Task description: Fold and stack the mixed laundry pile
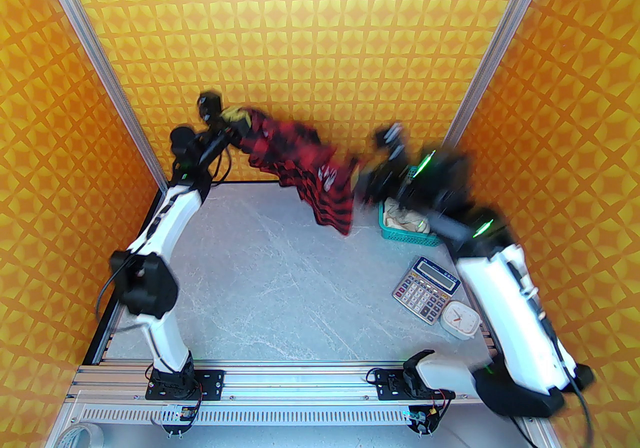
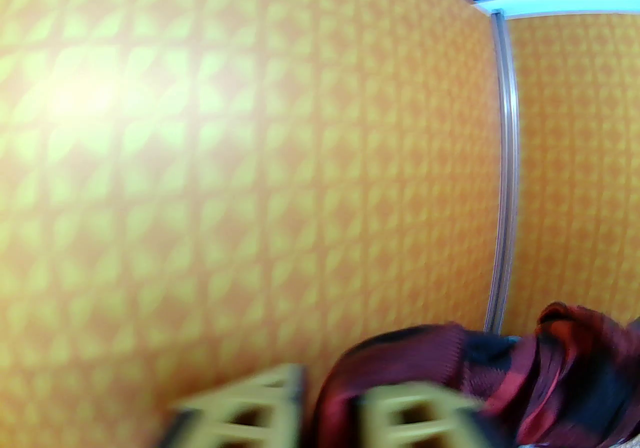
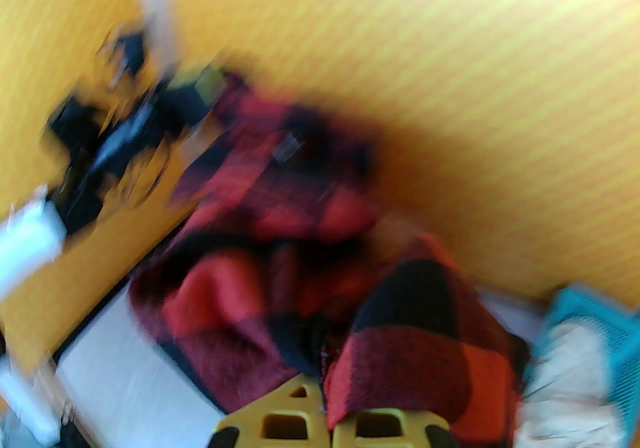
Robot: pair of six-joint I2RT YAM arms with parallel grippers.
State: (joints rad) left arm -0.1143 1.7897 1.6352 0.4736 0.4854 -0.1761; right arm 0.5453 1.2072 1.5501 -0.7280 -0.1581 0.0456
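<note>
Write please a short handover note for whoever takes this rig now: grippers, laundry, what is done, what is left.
Left gripper: at one end of the red-and-black shirt; too blurred to tell open or shut.
Right gripper: shut on the shirt's other end.
Shirt: hangs in the air between the arms, over the far side of the table.
Cream garment: crumpled in the teal basket.
Done: nothing folded or stacked.
Left: fold the shirt, take out and fold the cream garment, stack both.
</note>
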